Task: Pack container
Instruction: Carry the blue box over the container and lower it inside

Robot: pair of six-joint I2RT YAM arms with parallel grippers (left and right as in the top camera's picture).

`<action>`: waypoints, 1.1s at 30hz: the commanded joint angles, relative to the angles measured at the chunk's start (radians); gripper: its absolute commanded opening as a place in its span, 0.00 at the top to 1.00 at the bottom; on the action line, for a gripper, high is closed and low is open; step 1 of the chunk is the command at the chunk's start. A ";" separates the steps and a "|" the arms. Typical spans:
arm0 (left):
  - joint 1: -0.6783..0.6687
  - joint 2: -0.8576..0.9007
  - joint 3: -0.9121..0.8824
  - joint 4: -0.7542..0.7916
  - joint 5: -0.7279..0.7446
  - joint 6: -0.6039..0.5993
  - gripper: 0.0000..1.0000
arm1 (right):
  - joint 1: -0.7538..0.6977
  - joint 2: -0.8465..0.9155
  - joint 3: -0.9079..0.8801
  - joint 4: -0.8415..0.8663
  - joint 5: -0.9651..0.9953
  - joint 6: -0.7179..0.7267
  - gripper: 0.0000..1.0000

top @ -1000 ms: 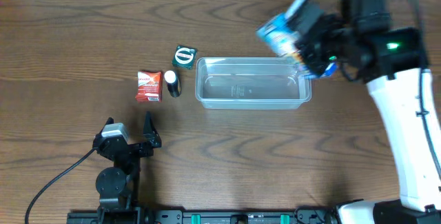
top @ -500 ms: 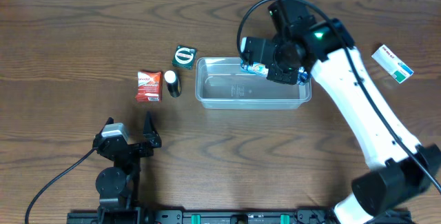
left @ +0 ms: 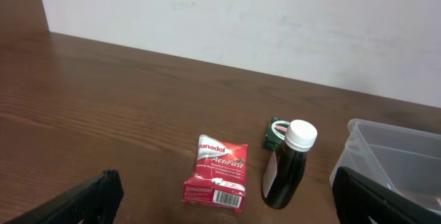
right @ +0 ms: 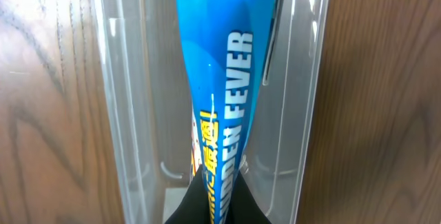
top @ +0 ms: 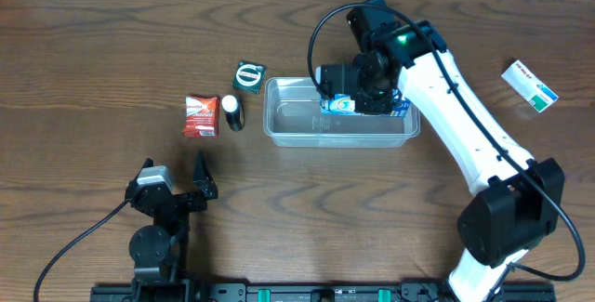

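Note:
The clear plastic container (top: 307, 127) lies mid-table; it also shows in the right wrist view (right: 131, 100) and at the right edge of the left wrist view (left: 406, 148). My right gripper (top: 364, 98) is shut on a blue snack packet (top: 338, 103), holding it over the container's far side; the packet (right: 220, 79) hangs into the tub. My left gripper (top: 177, 190) is open and empty near the front left, with its fingertips at the bottom corners of the left wrist view (left: 220, 210).
Left of the container are a red sachet (top: 200, 115), a dark bottle with a white cap (top: 231, 112) and a small green packet (top: 249, 75). They show in the left wrist view as sachet (left: 217, 171), bottle (left: 288, 163) and green packet (left: 275, 131). A white-blue box (top: 529, 85) lies far right.
My right arm swung left from the table's right side with the blue packet and brought it over, then into, the container. The white-blue box is now uncovered at far right. The left arm stayed still.

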 commanded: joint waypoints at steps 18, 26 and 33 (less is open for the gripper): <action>0.006 -0.005 -0.022 -0.035 -0.009 0.014 0.02 | -0.045 0.014 -0.291 0.319 -0.028 -0.153 0.99; 0.006 -0.005 -0.022 -0.035 -0.009 0.014 0.02 | -0.047 0.014 -0.337 0.381 -0.028 -0.154 0.99; 0.006 -0.005 -0.022 -0.035 -0.009 0.014 0.02 | -0.042 0.013 -0.337 0.357 -0.020 -0.111 0.55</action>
